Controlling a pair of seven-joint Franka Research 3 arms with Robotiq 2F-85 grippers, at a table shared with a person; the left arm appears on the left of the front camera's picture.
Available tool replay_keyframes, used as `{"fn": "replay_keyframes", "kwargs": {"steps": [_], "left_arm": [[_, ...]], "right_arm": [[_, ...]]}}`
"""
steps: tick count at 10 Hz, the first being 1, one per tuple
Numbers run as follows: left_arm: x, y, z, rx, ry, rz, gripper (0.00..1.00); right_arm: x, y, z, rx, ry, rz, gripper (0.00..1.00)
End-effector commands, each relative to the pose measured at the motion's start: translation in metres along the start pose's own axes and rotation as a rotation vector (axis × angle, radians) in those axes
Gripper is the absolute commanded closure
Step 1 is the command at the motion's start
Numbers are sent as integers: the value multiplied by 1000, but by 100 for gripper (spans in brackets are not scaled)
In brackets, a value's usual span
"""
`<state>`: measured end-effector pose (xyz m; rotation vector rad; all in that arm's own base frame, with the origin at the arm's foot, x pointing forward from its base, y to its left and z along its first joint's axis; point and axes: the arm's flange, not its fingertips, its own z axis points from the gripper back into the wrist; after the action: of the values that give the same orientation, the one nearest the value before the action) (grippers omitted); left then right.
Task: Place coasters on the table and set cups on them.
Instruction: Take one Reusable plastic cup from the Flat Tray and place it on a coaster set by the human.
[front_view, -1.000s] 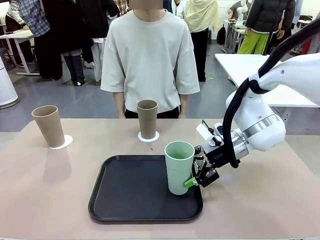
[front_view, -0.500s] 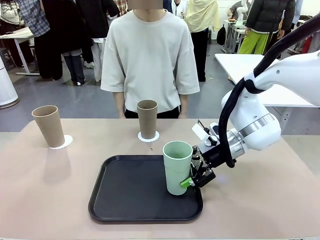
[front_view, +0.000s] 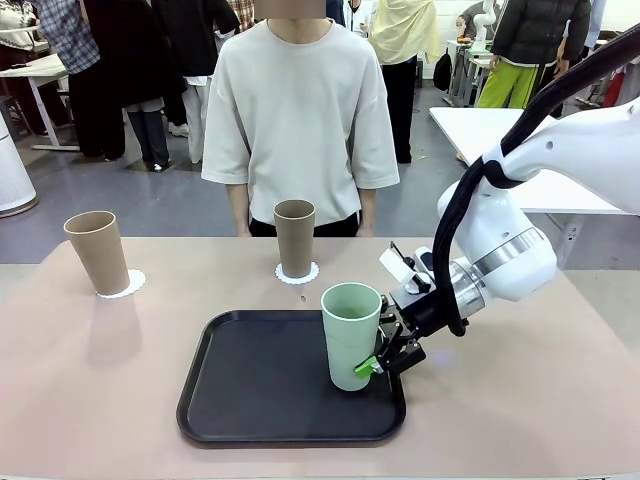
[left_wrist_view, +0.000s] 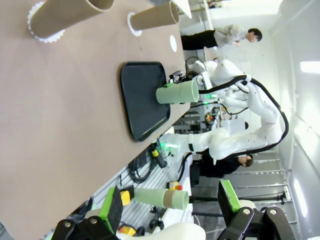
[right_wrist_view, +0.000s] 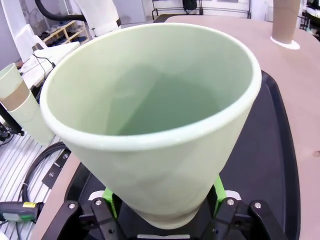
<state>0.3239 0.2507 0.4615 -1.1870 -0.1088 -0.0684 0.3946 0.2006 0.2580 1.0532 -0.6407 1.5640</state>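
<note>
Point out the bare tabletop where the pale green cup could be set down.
Bare beige-pink tabletop lies right of the black rectangular tray, and more left of it, in front of the tan tumbler on its white doily coaster. It is crowded between the tray's far edge and the middle coaster.

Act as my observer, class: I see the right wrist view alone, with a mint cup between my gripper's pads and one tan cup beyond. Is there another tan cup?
Observer: Yes, a second tan cup stands on a coaster at the far left of the table.
Operator: Where is my cup?
Observer: The mint cup is by the right edge of the black tray.
Operator: The other arm?
Observer: The left gripper hangs open, holding nothing.
</note>
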Motion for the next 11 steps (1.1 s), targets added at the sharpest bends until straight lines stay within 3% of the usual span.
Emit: {"fn": "replay_keyframes", "kwargs": {"steps": [1, 2, 4, 8, 10, 11], "left_arm": [[0, -4, 0, -4, -7, 15, 0], [0, -4, 0, -4, -7, 15, 0], [0, -4, 0, -4, -7, 15, 0], [0, -4, 0, -4, -7, 15, 0], [0, -4, 0, -4, -7, 15, 0], [0, -4, 0, -4, -7, 15, 0]], "right_arm": [[0, -4, 2, 21, 7, 6, 100], [4, 0, 10, -3, 2, -25, 78], [42, 18, 38, -39, -19, -39, 78], [158, 61, 95, -130, 19, 3, 78], [179, 66, 104, -127, 28, -66, 78], [172, 62, 98, -146, 8, 25, 78]]}}
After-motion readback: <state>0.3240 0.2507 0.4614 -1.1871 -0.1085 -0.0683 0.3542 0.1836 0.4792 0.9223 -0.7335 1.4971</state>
